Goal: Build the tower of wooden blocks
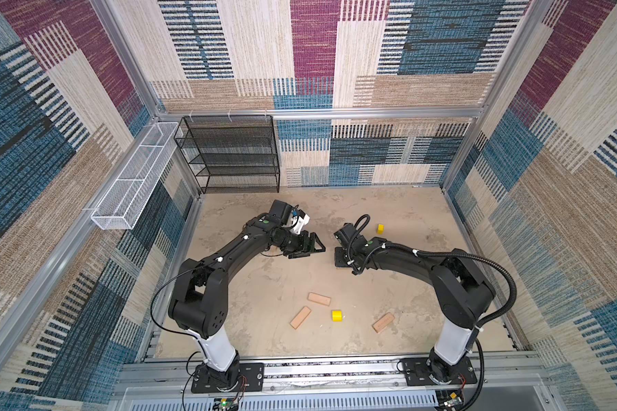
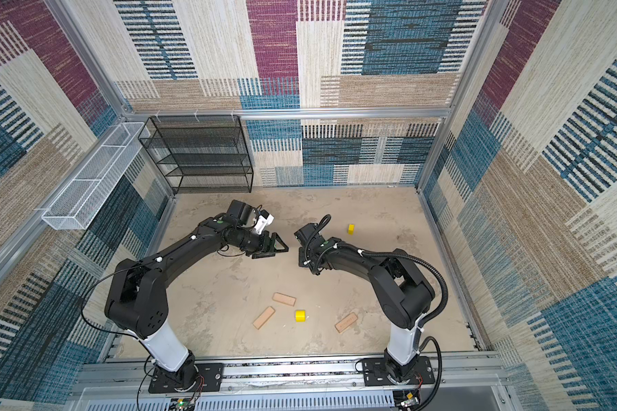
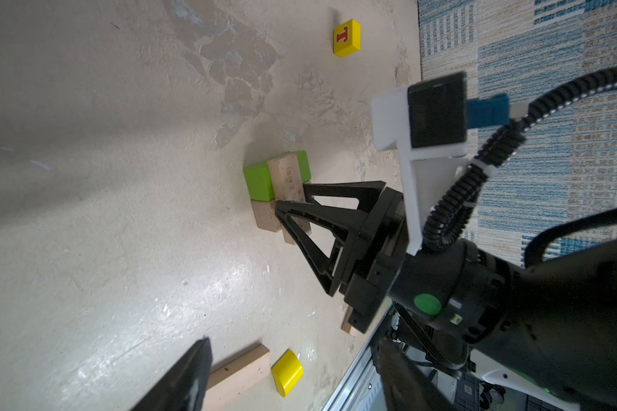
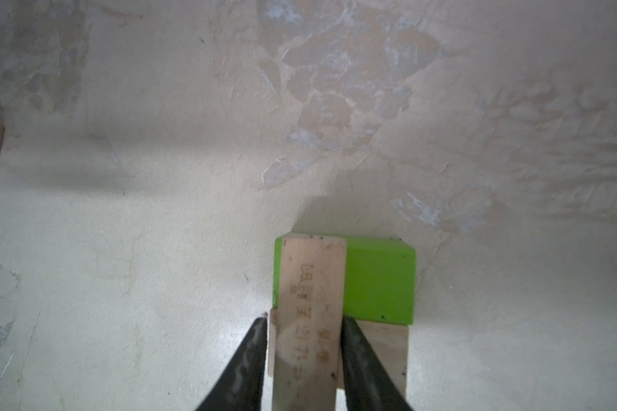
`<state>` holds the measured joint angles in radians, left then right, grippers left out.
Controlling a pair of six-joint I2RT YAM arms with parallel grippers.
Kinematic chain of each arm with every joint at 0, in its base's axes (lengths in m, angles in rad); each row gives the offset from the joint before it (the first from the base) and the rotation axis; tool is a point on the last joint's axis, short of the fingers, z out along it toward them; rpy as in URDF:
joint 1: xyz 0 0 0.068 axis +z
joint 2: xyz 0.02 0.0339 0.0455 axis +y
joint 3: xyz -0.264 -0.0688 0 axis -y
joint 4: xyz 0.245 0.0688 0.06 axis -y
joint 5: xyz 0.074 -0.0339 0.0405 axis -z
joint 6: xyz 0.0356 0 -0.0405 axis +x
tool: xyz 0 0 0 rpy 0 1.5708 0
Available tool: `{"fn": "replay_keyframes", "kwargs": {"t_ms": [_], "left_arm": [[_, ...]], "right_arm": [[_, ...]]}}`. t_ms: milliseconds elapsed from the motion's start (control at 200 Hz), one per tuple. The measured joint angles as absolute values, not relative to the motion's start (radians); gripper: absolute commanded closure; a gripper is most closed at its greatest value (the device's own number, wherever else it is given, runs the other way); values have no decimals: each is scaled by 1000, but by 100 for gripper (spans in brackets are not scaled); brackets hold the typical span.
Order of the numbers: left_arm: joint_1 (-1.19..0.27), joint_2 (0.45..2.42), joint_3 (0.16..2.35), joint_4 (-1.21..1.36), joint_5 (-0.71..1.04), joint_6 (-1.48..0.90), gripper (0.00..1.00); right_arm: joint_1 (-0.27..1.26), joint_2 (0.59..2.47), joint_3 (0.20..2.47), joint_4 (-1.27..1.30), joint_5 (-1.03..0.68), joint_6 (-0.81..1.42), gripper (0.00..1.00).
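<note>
The tower stands mid-table: a lime-green brick (image 3: pixel 259 183) and a tan block (image 3: pixel 266 217) carry a tan plank (image 4: pixel 312 284) laid across them. My right gripper (image 4: pixel 301 320) straddles that plank from above, slightly open, with a thin gap at one finger (image 4: pixel 253 341). In both top views the right wrist (image 1: pixel 349 245) hides the tower. My left gripper (image 1: pixel 310 247) hovers open and empty to its left. Three loose tan planks (image 1: pixel 319 299) (image 1: pixel 300 317) (image 1: pixel 383 322) and a yellow piece (image 1: pixel 337 315) lie near the front. A yellow cube (image 1: pixel 380 228) marked T sits behind.
A black mesh shelf (image 1: pixel 228 153) stands at the back left corner. A white wire basket (image 1: pixel 136 178) hangs on the left wall. The metal rail (image 1: pixel 317 370) with both arm bases runs along the front edge. Patterned walls enclose the table.
</note>
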<state>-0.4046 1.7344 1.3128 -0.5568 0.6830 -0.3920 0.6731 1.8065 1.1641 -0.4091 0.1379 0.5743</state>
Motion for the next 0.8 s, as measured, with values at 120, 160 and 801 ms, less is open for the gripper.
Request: {"fn": "replay_keyframes", "kwargs": {"t_ms": [120,160,801], "left_arm": [[-404,1734,1313,-557,683,-392,22],[-404,1734,1313,-557,683,-392,22],[-401,1730,1312,-557,683,-392,22]], "right_arm": [[673,1806,1164,-409,138,574,62],[673,1806,1164,-410,138,574,62],[673,1789,1164,-426,139,574,38]]}}
